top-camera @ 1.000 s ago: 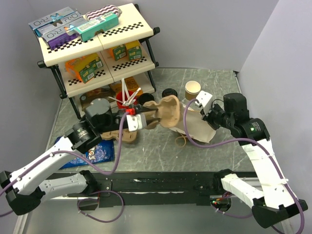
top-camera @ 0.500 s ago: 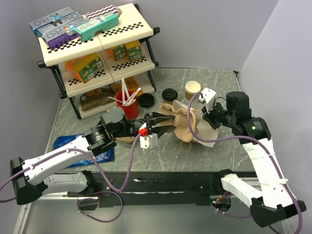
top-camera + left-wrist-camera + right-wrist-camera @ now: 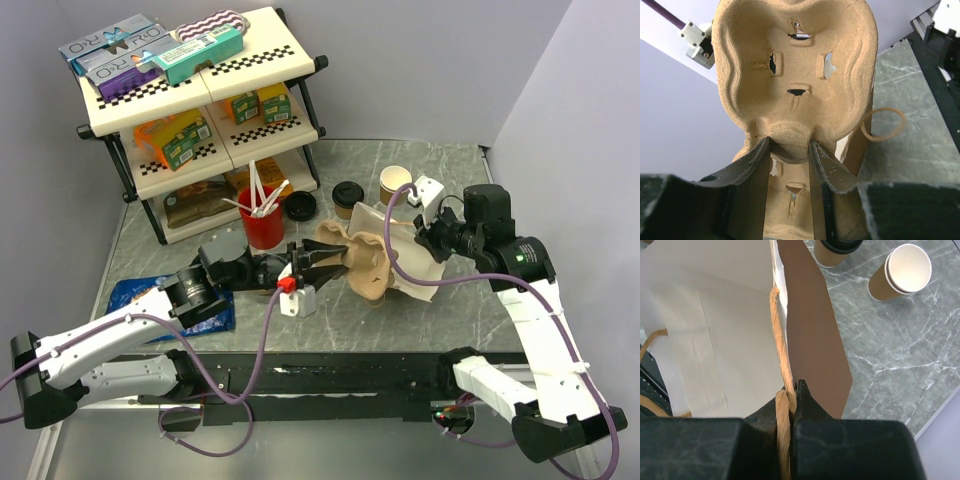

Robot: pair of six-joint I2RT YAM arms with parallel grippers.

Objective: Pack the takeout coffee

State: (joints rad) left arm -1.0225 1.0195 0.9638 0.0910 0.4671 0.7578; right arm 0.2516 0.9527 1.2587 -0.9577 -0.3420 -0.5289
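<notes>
**A:** Where's the takeout coffee [image 3: 347,196], and which way up?

**B:** It's upright on the bench [image 3: 440,170], long axis vertical, lid on top. It stands near the foot of the rack [image 3: 190,90], between a loose black lid [image 3: 299,206] and a lidless tan cup [image 3: 395,184]. Smooth tan paper wall, round black plastic lid.

**A:** And your grippers?

**B:** Your left gripper [image 3: 788,145] is clamped on the middle ridge of a moulded pulp carrier [image 3: 795,65]: rough tan fibre, curved wells with slits. The coffee sits beyond the carrier, apart from it. Your right gripper [image 3: 789,402] is pinched tight on the twisted paper handle [image 3: 780,330] of the paper bag [image 3: 715,330], which shows a white panel and a brown side. The coffee is past the bag's far edge, clear of that gripper too.
</notes>
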